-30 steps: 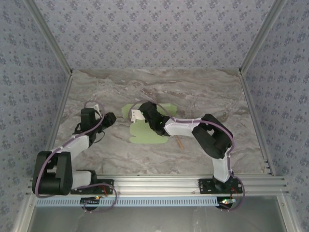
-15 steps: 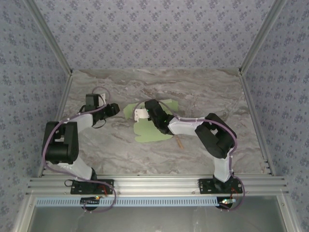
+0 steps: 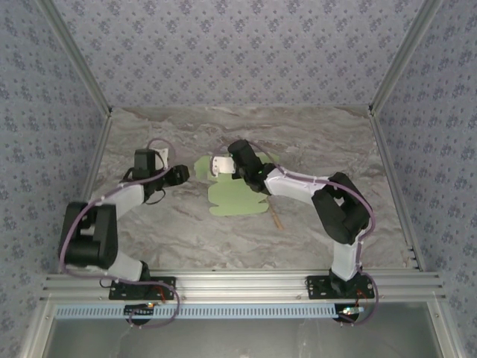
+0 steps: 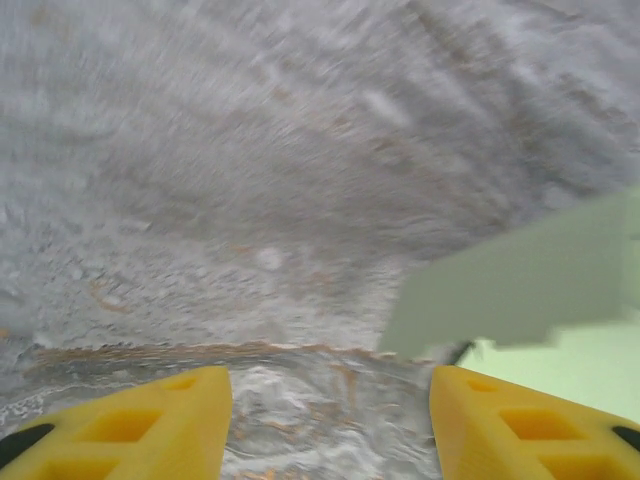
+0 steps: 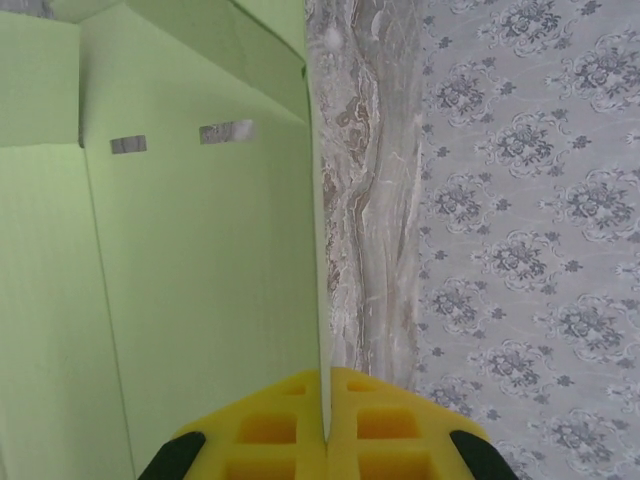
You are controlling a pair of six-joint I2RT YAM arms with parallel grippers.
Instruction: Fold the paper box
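The right gripper (image 5: 325, 412) has its yellow fingers (image 5: 270, 425) pressed together on a thin raised edge of the paper box (image 5: 180, 280), a pale green die-cut sheet with two small slots. The left gripper (image 4: 330, 430) is part open over bare marble table (image 3: 320, 142), just left of the sheet's corner. A wooden stick (image 3: 276, 218) lies just beside the sheet's near right corner.

Marble-patterned table (image 3: 335, 142) — pale green paper box (image 3: 235, 200) sheet mid-table, tan stick (image 3: 276, 219) just beside.

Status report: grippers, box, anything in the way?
Right gripper shut on paper box edge. Left gripper open, empty, near its left flap. Wooden stick lies beside its near-right corner.
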